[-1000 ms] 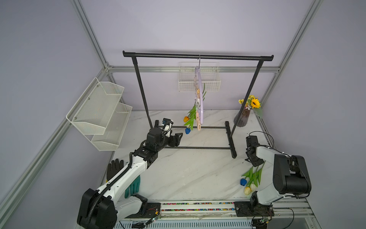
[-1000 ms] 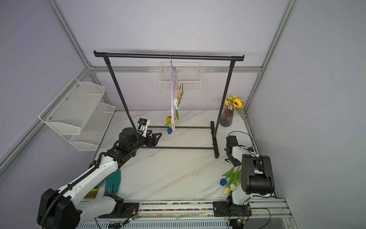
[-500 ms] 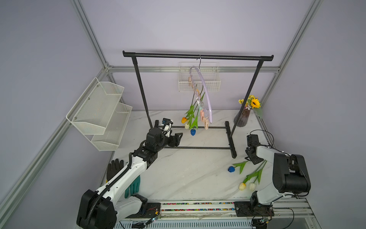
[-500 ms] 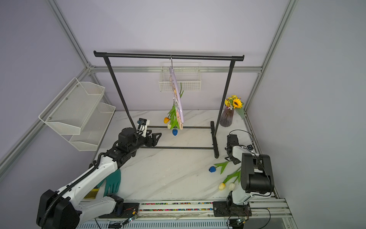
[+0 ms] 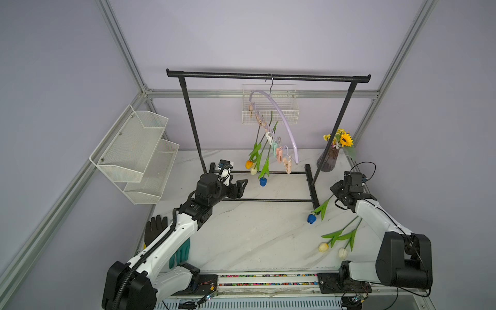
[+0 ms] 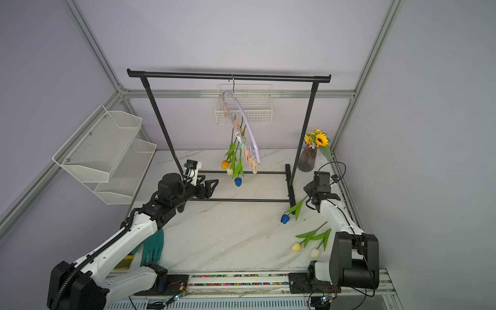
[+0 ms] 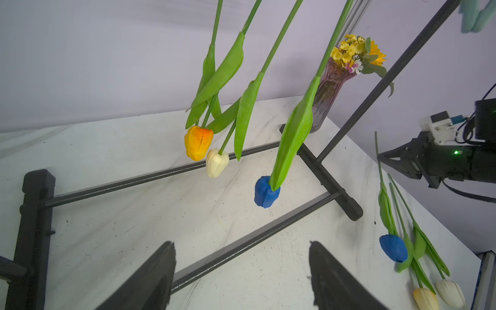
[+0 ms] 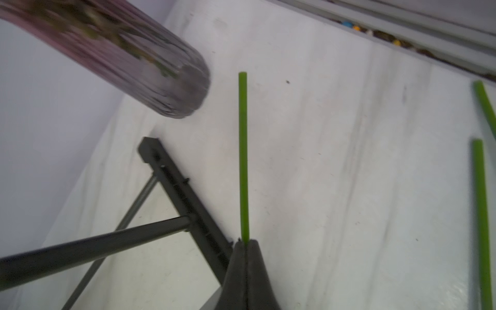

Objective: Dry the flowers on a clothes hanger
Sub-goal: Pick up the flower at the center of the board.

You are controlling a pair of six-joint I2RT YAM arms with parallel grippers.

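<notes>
The lilac clothes hanger (image 5: 281, 118) hangs by its hook from the rack's top bar, and its pegs hold three of the flowers head down. Those are an orange tulip (image 7: 198, 142), a cream one (image 7: 217, 162) and a blue one (image 7: 266, 192). My right gripper (image 8: 244, 243) is shut on the green stem (image 8: 243, 161) of another blue tulip (image 5: 311, 218), whose head is low by the rack's right foot. Two cream tulips (image 5: 323, 247) lie on the table near the right arm. My left gripper (image 7: 241, 244) stands open and empty, low in front of the hanging flowers.
The black garment rack (image 5: 268, 76) spans the back, its floor bars (image 7: 241, 244) under my left gripper. A sunflower vase (image 5: 328, 161) stands at the back right, close to my right gripper. White wire baskets (image 5: 139, 150) hang left. Gloves (image 5: 179, 252) lie under the left arm.
The right gripper shut on the blue tulip's stem and drew it away from the two cream tulips, toward the rack. The hanger swung from edge-on to showing its curve. The left arm stayed still.
</notes>
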